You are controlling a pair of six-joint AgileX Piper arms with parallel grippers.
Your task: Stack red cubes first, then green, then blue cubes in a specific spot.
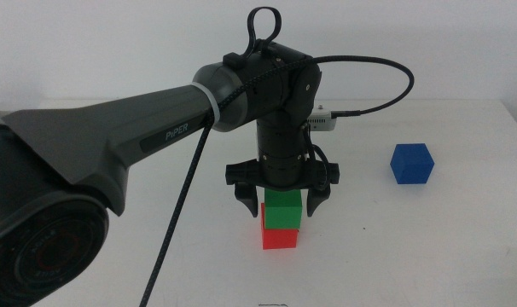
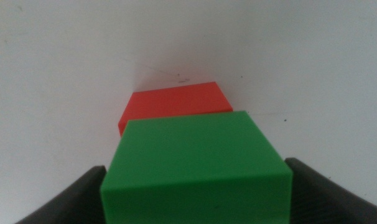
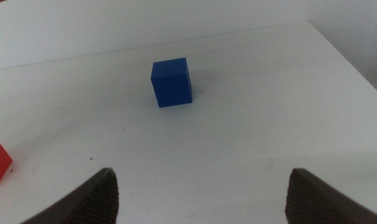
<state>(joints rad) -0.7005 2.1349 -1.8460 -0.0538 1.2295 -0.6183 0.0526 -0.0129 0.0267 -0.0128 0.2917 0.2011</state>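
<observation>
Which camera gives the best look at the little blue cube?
The right wrist view: the blue cube sits whole and unobstructed on the white table. The middle view shows it smaller, toward the right. The left wrist view doesn't show it.

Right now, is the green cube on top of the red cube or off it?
On it: the green cube rests atop the red cube, between the left pincer's jaws.
</observation>
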